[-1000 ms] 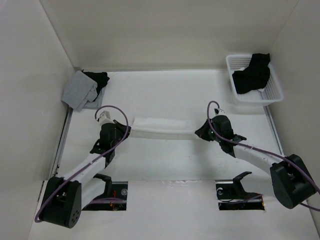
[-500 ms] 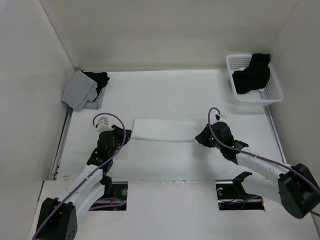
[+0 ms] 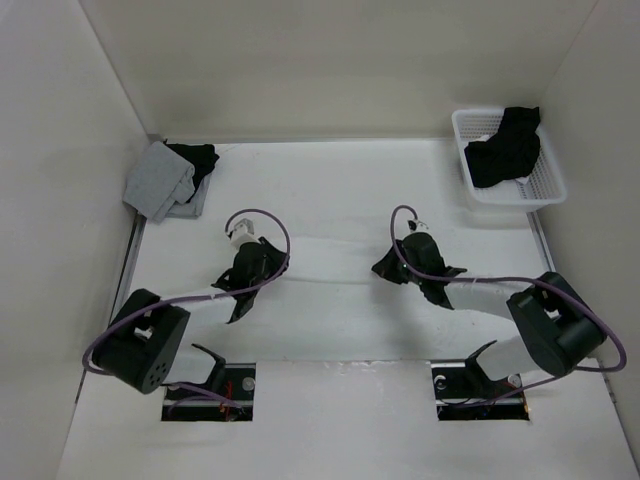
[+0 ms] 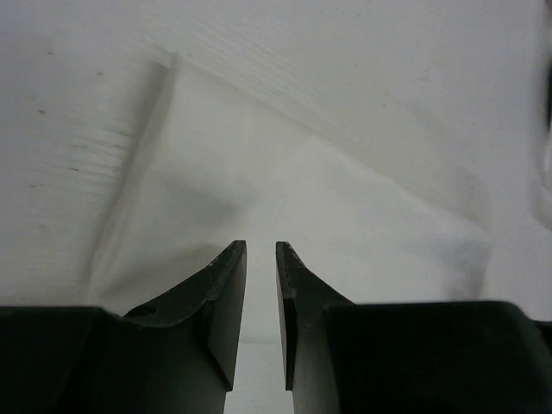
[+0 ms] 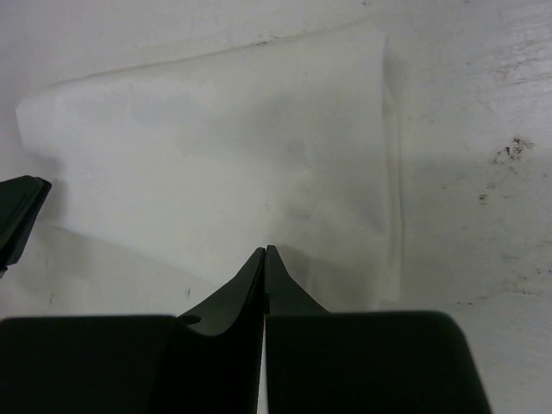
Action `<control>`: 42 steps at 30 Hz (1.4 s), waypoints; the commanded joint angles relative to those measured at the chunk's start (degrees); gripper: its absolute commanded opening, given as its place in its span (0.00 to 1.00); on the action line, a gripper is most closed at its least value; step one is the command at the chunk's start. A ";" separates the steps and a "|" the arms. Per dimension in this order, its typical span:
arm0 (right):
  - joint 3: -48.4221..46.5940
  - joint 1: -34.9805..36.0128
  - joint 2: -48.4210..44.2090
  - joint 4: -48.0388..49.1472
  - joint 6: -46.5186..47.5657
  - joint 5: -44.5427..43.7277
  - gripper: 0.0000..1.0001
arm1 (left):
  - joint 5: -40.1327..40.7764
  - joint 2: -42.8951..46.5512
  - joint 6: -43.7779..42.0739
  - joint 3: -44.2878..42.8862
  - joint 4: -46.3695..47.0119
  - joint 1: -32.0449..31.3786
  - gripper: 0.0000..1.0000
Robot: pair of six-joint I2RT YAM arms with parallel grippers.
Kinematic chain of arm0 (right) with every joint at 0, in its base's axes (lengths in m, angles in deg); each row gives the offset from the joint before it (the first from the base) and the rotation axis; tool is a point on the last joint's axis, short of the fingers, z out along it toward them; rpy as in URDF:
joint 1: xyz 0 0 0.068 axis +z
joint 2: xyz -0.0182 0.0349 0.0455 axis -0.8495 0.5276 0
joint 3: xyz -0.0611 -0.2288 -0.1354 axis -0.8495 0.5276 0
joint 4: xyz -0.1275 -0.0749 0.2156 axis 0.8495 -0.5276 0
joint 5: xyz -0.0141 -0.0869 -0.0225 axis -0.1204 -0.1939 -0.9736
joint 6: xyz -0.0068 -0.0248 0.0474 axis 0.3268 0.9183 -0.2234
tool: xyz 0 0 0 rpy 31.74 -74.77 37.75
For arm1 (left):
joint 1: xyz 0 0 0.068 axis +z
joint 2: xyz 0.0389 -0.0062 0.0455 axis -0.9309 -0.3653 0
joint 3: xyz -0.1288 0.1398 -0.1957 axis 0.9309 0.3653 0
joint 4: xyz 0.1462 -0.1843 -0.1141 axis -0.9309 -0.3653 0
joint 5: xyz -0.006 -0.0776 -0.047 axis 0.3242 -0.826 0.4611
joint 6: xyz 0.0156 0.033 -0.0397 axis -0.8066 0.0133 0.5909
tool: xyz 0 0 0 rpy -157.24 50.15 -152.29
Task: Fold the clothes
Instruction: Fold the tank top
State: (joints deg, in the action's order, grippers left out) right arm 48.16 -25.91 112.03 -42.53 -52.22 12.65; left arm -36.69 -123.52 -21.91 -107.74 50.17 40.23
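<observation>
Garment (image 3: 330,262) position: I see it flat on the table (image 3: 330,190), a white folded strip running left to right across the centre of the top view, nearly the colour of the surface beneath it. The left gripper (image 3: 262,268) sits at the strip's left end and the right gripper (image 3: 388,268) at its right end, both low over the fabric. In the left wrist view, the left gripper (image 4: 260,246) shows a narrow gap between its fingers. The garment (image 4: 259,172) lies under and beyond the tips, and I see nothing held between them. In the right wrist view, the right gripper (image 5: 265,250) has its fingers pressed tip to tip at the near edge of the garment (image 5: 216,147). I cannot tell whether any fabric is pinched there. At the upper right of the top view a white basket (image 3: 515,192) holds a black garment (image 3: 505,148). At the upper left a grey garment (image 3: 160,182) lies bunched against the wall, well apart from both grippers.
</observation>
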 commanded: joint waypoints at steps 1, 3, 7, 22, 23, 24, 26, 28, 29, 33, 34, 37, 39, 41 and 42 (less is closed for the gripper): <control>2.11 -0.74 -0.50 7.30 -2.72 0.26 0.03 | -0.73 -1.75 1.51 1.83 9.51 2.80 0.19; 4.49 -0.48 -1.73 7.48 -3.42 -0.09 0.03 | -1.44 -1.67 2.04 3.59 10.31 4.47 0.19; 9.24 -0.83 -5.50 6.69 -5.09 -2.38 0.08 | -2.85 -0.61 2.22 5.09 9.87 7.81 0.19; 4.76 -7.42 -3.07 0.27 -2.45 0.34 0.45 | -6.10 10.20 0.02 3.51 5.39 8.08 0.21; 4.41 -7.42 -2.10 0.62 -2.63 0.52 0.46 | -6.19 10.29 -0.24 3.51 5.56 7.82 0.21; 3.97 -7.42 -0.95 1.41 -2.98 1.04 0.46 | -6.19 10.29 -0.51 3.43 5.83 7.56 0.21; 3.44 -7.42 1.33 4.13 -3.68 2.71 0.43 | -6.10 9.68 -1.12 3.25 6.27 7.20 0.21; 3.35 -7.77 3.35 6.68 -5.09 3.94 0.28 | -6.36 8.71 -1.30 3.25 7.32 7.11 0.21; 3.70 -8.38 3.71 7.91 -5.88 3.77 0.18 | -6.63 8.27 -1.30 3.25 7.76 7.11 0.21; 6.07 -9.97 -1.71 7.32 -7.11 0.97 0.04 | -7.42 7.30 -1.13 3.42 8.90 6.15 0.21; 6.51 -10.06 -4.69 4.96 -6.94 0.00 0.04 | -7.51 7.21 -1.04 3.42 8.99 5.62 0.21; 6.87 -10.06 -14.70 -5.48 -5.10 -3.51 0.04 | -7.60 7.56 -0.69 3.25 8.99 3.61 0.21; 5.39 -9.80 -21.13 -13.92 -2.91 -6.93 0.04 | -7.60 8.00 -0.16 2.99 8.82 2.29 0.21; 1.88 -9.71 -24.75 -21.31 0.08 -9.84 0.04 | -7.60 8.70 0.45 2.72 8.56 0.97 0.21; -0.23 -9.36 -25.54 -24.30 1.66 -10.89 0.04 | -7.68 9.14 0.72 2.63 8.38 0.35 0.21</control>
State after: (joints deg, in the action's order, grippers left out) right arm 53.23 -35.61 89.13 -55.23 -55.37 7.91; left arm -43.56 -116.27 -21.91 -102.84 55.85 41.94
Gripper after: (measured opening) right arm 0.044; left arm 0.211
